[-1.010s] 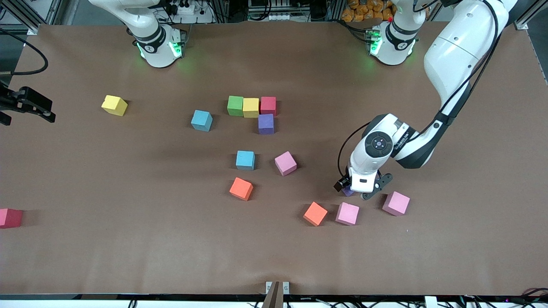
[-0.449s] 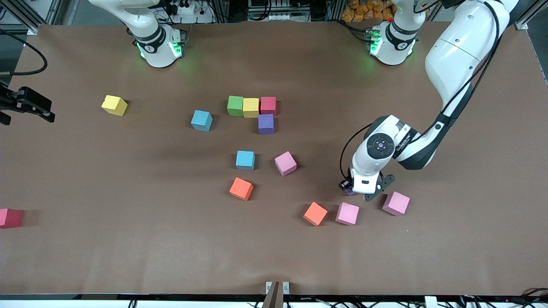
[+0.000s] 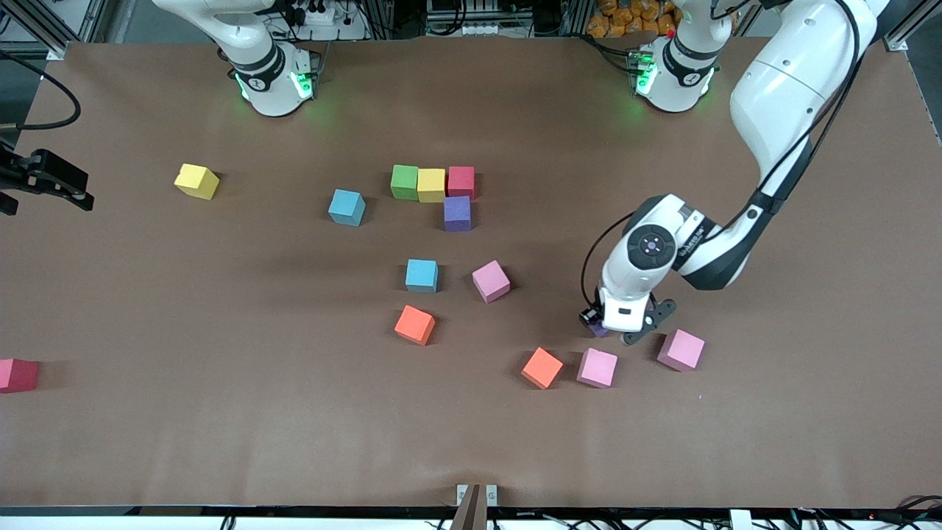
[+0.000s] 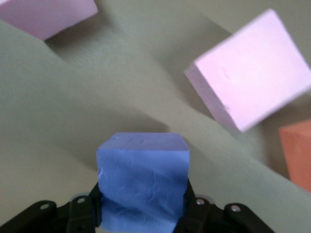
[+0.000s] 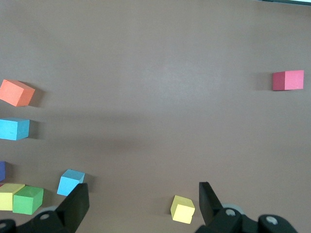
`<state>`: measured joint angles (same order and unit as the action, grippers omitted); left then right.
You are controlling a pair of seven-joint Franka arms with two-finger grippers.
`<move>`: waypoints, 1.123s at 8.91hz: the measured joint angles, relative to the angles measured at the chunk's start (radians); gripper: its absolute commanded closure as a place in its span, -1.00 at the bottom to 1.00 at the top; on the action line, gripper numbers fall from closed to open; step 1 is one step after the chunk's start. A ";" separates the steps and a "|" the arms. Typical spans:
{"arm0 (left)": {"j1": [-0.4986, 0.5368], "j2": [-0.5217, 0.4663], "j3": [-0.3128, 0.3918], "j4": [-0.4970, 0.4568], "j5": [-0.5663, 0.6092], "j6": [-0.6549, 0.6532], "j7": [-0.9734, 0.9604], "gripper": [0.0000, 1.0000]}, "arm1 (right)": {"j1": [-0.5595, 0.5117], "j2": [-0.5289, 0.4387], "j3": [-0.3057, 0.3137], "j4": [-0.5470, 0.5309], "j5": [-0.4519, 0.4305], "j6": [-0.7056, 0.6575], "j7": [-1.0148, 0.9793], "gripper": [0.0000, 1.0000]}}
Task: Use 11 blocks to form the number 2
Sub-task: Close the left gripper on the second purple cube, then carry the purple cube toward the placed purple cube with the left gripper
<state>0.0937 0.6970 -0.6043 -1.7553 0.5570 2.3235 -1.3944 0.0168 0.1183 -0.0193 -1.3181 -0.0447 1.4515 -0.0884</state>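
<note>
Left wrist view has the left gripper (image 4: 141,213) closing on the purple block (image 4: 142,182), low over the worktop (image 3: 773,412) by two pink blocks (a short hop). Its slot under the purple block (image 3: 457,213) of the started 2 lies toward the right arm's end. Right gripper (image 5: 143,199) waits, wide open.

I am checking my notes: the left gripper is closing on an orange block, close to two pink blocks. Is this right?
Not quite. The block in the left gripper is purple, not orange; the left wrist view shows it between the fingers. The rest stands: the two pink blocks lie close by.
</note>
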 measured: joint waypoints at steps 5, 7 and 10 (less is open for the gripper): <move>-0.136 -0.047 -0.158 0.035 0.000 -0.068 -0.021 1.00 | -0.001 0.001 0.000 0.000 0.001 -0.009 0.000 -1.00; -0.237 -0.045 -0.156 0.064 0.000 -0.072 0.036 1.00 | -0.001 0.002 0.000 0.000 0.002 -0.009 0.000 -1.00; -0.350 0.018 -0.119 0.149 0.000 -0.094 0.108 1.00 | -0.001 0.002 -0.001 0.000 0.002 -0.010 0.000 -1.00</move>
<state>-0.2559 0.7154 -0.7228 -1.6059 0.5567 2.2292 -1.2862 0.0155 0.1200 -0.0199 -1.3182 -0.0428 1.4416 -0.0880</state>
